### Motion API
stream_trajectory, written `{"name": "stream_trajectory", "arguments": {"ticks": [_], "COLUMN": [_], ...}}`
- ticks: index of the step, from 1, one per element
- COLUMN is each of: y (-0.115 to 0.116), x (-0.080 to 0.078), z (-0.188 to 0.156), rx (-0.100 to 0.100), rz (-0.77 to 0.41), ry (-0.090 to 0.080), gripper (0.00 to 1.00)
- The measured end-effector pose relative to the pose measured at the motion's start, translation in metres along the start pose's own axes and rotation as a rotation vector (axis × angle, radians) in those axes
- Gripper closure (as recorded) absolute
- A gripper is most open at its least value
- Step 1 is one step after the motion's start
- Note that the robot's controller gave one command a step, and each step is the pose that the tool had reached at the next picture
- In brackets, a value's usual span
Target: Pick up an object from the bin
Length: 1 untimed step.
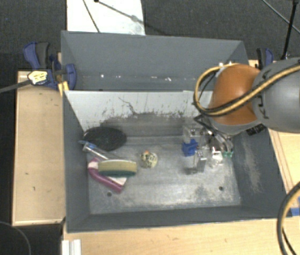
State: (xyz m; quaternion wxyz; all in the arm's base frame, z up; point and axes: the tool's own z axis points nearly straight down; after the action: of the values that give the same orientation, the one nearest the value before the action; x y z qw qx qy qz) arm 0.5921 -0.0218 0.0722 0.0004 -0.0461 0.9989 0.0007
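Gripper (195, 165) (spread or closed, can't tell) sits low in grey metal bin (155, 62), w/ small mottled pale round ball (149, 159) near jaws' left, black oval pad (105, 138) and olive block (117, 167) on pink piece (106, 179) farther left.

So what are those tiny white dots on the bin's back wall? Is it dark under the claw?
Camera view: the dots look like light glinting off the metal back wall; the floor just under the claw looks slightly darker, likely its shadow.
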Motion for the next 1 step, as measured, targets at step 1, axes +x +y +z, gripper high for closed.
{"name": "stream_trajectory", "arguments": {"ticks": [1], "y": [-0.0012], "x": [-0.0017], "z": [-0.0062], "rx": [0.002], "rz": [-0.001], "ry": [-0.004], "gripper": [1.0]}}
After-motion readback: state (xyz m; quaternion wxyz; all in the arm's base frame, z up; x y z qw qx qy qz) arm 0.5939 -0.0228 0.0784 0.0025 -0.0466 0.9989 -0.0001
